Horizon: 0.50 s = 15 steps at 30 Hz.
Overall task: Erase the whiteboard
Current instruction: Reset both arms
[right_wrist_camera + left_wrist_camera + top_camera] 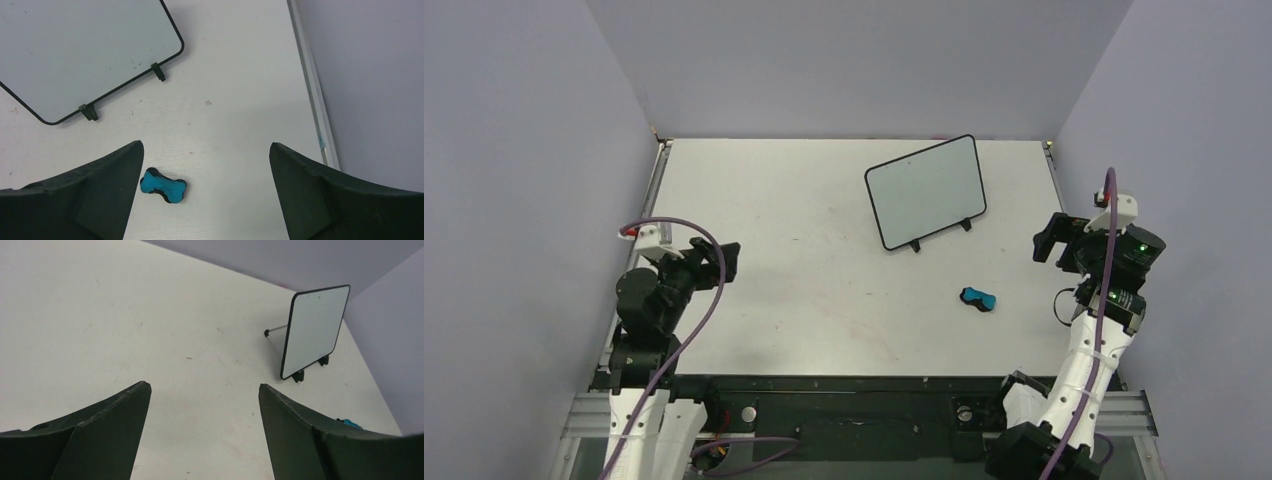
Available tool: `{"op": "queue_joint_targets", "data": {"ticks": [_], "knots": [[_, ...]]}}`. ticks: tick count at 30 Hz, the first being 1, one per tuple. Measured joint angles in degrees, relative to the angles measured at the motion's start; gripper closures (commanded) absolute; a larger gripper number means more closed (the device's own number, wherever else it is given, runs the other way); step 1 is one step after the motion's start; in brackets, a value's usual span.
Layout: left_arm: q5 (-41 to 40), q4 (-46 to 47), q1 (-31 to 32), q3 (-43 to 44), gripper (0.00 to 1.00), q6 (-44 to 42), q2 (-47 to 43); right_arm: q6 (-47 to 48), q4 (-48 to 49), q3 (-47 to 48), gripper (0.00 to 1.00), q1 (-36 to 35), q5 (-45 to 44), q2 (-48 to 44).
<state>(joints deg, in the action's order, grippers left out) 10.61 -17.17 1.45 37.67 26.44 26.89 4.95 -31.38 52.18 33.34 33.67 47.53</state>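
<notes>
Two hands spread, gripping nothing: left hand [729, 262], right hand [1046, 243]. Whiteboard [926, 190] propped on table [774, 220] at 10 o'clock from right hand in top view, eraser [979, 298] at 8 o'clock; both nearer right.

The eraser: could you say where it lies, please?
The eraser lies on the table's right side in the top view, in front of the whiteboard.
</notes>
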Motion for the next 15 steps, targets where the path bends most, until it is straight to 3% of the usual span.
{"op": "queue_joint_targets", "data": {"ticks": [15], "knots": [[-4.2, -6.7, 2.0, -5.2, 0.23, -3.8, -3.6, -0.5, 1.3, -2.2, 0.08, 0.0, 2.7, 2.6]]}}
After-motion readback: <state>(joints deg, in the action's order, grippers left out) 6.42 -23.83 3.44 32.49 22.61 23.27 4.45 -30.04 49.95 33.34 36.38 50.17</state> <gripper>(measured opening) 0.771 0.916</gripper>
